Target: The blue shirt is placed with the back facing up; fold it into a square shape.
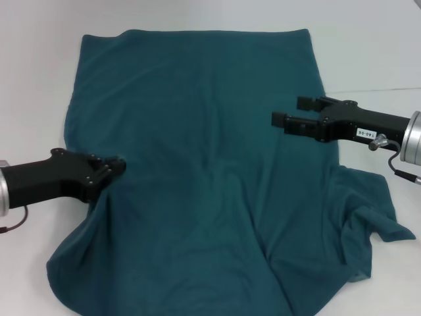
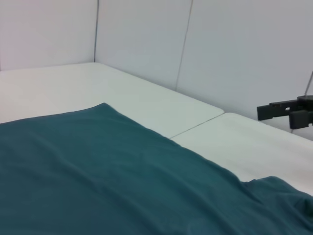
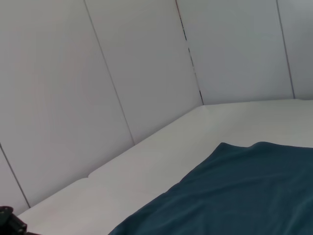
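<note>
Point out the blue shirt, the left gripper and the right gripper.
Large dark teal-blue fabric shirt (image 1: 197,178), head view: middle of the plain side.
Black left gripper (image 1: 118,168), head view: tip, at the shirt's edge.
Black right gripper (image 1: 289,112), head view: between its open jaws.

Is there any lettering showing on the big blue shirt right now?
No, in the head view the large teal-blue fabric shirt shows only plain cloth, with no letters anywhere on its upturned side.

Black grippers, silver wrists, seemingly cabled
</note>
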{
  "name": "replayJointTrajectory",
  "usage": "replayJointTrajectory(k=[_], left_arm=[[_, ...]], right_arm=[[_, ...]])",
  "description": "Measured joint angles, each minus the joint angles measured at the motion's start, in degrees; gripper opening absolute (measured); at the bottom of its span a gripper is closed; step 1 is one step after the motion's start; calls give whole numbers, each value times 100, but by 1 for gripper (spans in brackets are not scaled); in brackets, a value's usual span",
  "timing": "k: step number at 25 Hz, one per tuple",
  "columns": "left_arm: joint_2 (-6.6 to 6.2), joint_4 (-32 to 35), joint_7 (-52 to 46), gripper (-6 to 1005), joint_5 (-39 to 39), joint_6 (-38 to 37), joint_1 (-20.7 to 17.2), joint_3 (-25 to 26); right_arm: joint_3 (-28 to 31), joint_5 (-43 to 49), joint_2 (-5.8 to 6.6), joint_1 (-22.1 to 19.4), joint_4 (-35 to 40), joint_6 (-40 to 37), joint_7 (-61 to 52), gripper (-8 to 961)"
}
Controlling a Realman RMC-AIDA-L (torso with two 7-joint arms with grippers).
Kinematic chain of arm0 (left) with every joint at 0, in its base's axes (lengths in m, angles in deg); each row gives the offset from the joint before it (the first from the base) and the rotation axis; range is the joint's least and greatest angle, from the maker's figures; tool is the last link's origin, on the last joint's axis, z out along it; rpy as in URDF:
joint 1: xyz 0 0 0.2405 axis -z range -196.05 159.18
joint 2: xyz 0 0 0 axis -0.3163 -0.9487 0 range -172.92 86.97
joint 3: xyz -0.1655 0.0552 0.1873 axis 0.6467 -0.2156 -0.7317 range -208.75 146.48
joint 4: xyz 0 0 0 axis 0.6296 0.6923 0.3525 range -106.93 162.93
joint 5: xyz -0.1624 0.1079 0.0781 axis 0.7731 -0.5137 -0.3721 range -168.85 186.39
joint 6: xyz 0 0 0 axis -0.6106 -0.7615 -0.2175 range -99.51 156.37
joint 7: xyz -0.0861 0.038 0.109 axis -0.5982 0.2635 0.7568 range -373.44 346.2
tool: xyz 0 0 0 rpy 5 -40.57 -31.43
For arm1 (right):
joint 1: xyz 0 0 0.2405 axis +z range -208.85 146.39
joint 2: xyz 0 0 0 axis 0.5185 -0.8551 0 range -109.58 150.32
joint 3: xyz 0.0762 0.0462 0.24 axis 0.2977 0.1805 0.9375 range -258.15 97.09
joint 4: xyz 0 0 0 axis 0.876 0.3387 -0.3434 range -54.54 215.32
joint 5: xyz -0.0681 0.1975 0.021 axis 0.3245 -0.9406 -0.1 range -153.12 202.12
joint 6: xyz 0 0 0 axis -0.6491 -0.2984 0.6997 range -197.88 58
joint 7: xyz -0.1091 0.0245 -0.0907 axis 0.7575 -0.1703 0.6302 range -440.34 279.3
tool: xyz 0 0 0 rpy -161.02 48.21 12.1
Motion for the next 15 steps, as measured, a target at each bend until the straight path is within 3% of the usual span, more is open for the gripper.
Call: replayJointTrajectory(k=[15], left_arm=[[12, -781, 291, 35, 336, 223, 370, -474]], right_arm=[[2, 16, 1, -113, 94, -105, 0, 917]])
